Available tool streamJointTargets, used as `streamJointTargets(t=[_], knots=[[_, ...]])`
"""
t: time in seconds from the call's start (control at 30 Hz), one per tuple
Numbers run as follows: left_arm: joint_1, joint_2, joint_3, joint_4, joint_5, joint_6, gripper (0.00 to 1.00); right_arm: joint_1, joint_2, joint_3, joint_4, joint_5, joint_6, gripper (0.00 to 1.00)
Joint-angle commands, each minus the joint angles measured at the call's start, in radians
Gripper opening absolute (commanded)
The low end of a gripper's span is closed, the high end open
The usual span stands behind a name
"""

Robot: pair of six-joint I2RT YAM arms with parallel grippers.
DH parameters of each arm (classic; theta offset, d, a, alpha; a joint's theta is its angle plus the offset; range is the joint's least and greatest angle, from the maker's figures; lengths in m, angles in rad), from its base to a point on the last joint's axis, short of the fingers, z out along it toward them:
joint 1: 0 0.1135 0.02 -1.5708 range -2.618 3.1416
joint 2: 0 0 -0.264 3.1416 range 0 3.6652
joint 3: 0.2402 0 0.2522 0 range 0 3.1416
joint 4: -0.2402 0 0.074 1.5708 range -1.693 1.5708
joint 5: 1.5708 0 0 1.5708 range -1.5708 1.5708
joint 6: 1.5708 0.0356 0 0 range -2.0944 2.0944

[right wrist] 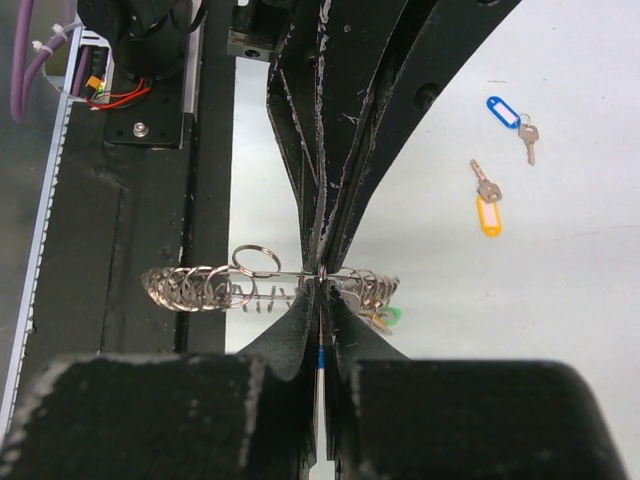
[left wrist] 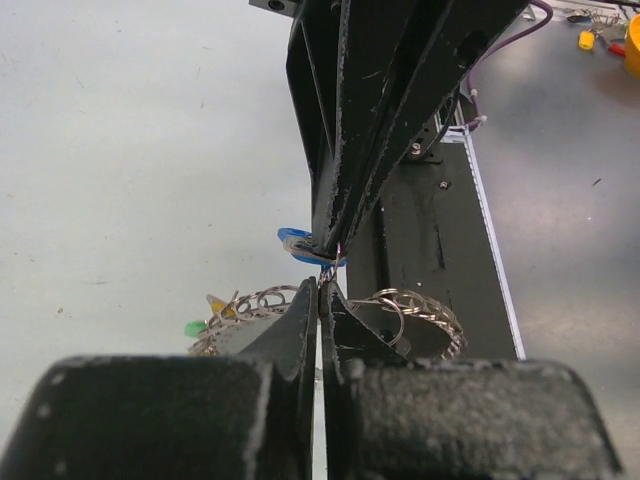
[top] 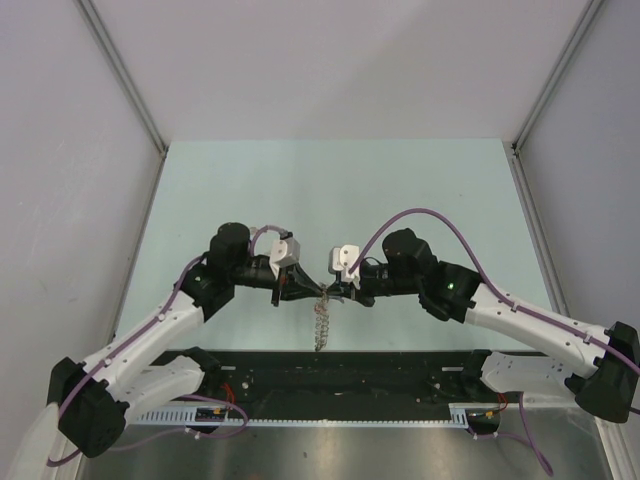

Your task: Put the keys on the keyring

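Setting: pale green worktop [top: 300,190], grey walls [top: 330,60], black rail [top: 340,375] along the near edge.

- Left claw [left wrist: 318,300]: closed, fingers pinched on the wire of the keyring [right wrist: 200,288], tip to tip with the other claw above the worktop.
- Right claw [right wrist: 320,300]: closed, a blue tag [left wrist: 297,240] nipped at its fingertips, touching the ring wire.
- Keyring: silvery coil, held between the two claws. Its loops are spread to either side of the fingertips, and the rest hangs down toward the rail.
- Green tag [right wrist: 392,316] and yellow tag [left wrist: 216,305]: in the coil just beside the claws.
- Loose blue-tagged key [right wrist: 505,112] and orange-tagged key [right wrist: 487,208]: flat on the worktop, well apart from both claws, near each other, not touching.
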Motion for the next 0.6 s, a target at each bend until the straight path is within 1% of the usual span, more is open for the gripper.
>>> streamJointTargets(t=[0.0,0.17,0.2,0.27,0.3,0.4,0.57], knots=[[-0.008,-0.013,0.052,-0.023,-0.028,0.026,0.00,0.007,-0.029,0.058,0.029,0.039,-0.004,0.00],[-0.005,-0.056,0.034,0.008,-0.109,-0.014,0.00,0.007,-0.061,0.058,-0.012,0.100,-0.004,0.00],[0.003,-0.063,0.031,0.029,-0.146,-0.040,0.00,0.005,-0.062,0.057,-0.027,0.105,-0.004,0.00],[0.010,-0.082,0.012,0.064,-0.173,-0.075,0.00,0.007,-0.062,0.055,-0.038,0.114,-0.004,0.00],[0.023,-0.089,0.005,0.112,-0.187,-0.115,0.00,0.007,-0.062,0.054,-0.043,0.114,-0.002,0.00],[0.044,-0.104,-0.022,0.188,-0.196,-0.190,0.00,0.007,-0.059,0.043,-0.038,0.104,0.003,0.00],[0.046,-0.101,-0.043,0.239,-0.203,-0.241,0.00,0.007,-0.049,0.026,-0.006,0.099,0.021,0.00]])
